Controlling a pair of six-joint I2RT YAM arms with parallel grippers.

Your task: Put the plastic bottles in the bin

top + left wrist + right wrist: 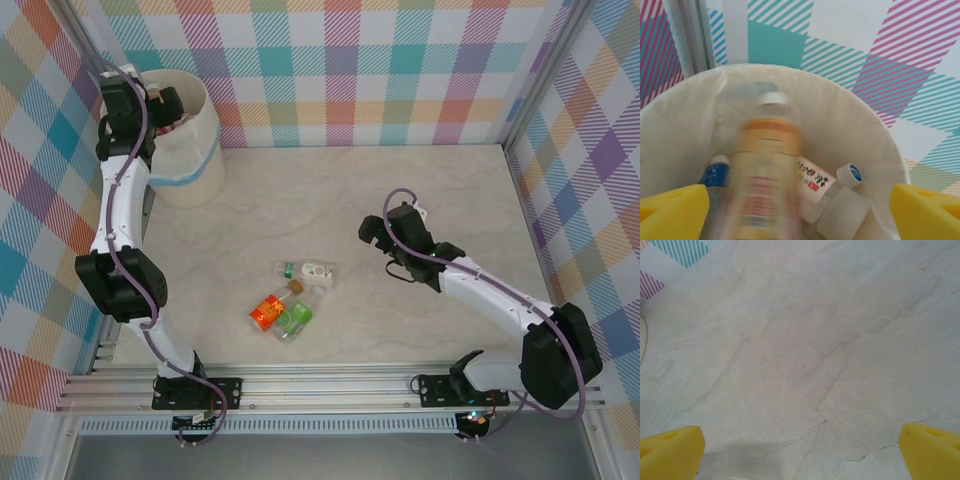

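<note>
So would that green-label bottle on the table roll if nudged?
Likely: the green-label bottle lies on its side on a smooth table, so a sideways push should roll it. The red-label bottle beside it may block that side. Being small clear plastic, it's probably light and slightly squashy.

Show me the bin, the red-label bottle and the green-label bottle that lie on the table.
bin [208, 145]: top external view, on its outer wall.
red-label bottle [265, 312]: top external view, on its label.
green-label bottle [294, 320]: top external view, on its label.
</note>
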